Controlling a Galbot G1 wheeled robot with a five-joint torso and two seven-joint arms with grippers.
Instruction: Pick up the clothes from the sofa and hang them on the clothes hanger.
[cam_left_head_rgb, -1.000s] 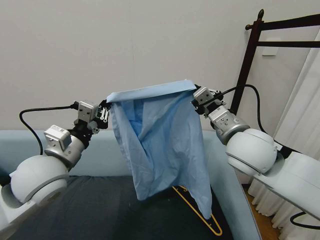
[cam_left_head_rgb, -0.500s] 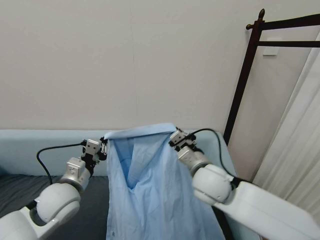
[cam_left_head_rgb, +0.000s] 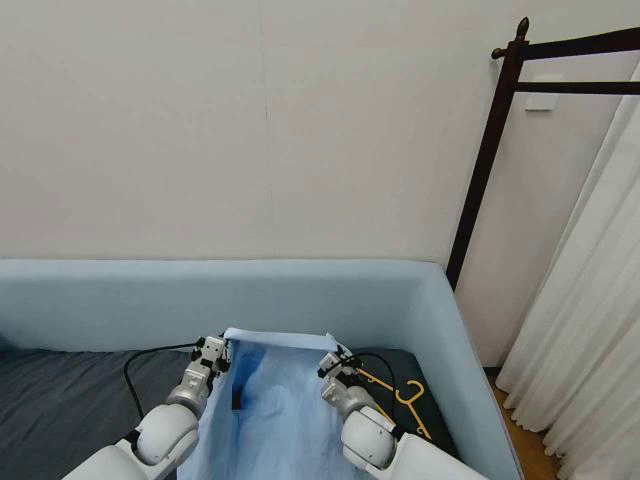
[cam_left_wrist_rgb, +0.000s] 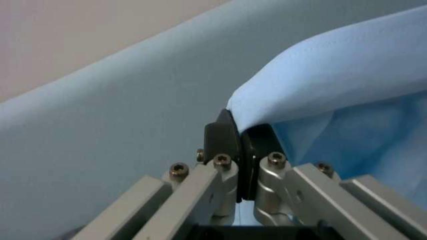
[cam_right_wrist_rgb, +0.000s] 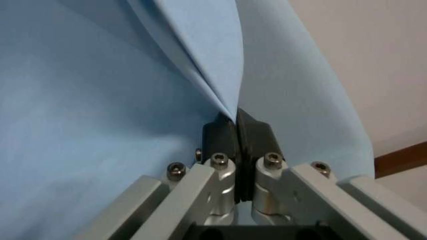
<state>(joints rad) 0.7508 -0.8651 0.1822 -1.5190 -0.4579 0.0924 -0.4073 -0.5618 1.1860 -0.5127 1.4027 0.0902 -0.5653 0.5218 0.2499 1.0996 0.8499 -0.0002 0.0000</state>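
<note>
A light blue shirt (cam_left_head_rgb: 275, 405) hangs stretched between my two grippers, low over the sofa seat. My left gripper (cam_left_head_rgb: 212, 352) is shut on one top corner of the shirt (cam_left_wrist_rgb: 320, 75); my right gripper (cam_left_head_rgb: 332, 362) is shut on the other corner (cam_right_wrist_rgb: 193, 55). In each wrist view the black pads (cam_left_wrist_rgb: 223, 137) (cam_right_wrist_rgb: 223, 132) are pressed together on a fold of the cloth. A yellow wire hanger (cam_left_head_rgb: 400, 395) lies on the dark cushion just right of the shirt. The dark wooden clothes stand (cam_left_head_rgb: 490, 150) rises at the right, beyond the sofa's end.
The pale blue sofa back (cam_left_head_rgb: 200, 295) runs across the view, with its arm (cam_left_head_rgb: 470, 370) at the right. A dark grey seat cushion (cam_left_head_rgb: 60, 400) lies at the left. White curtains (cam_left_head_rgb: 590, 330) hang at the far right. A plain wall is behind.
The view has not shifted, so the camera stayed still. Against the sofa, both grippers and the stretched shirt have dropped from above the sofa back to just over the seat.
</note>
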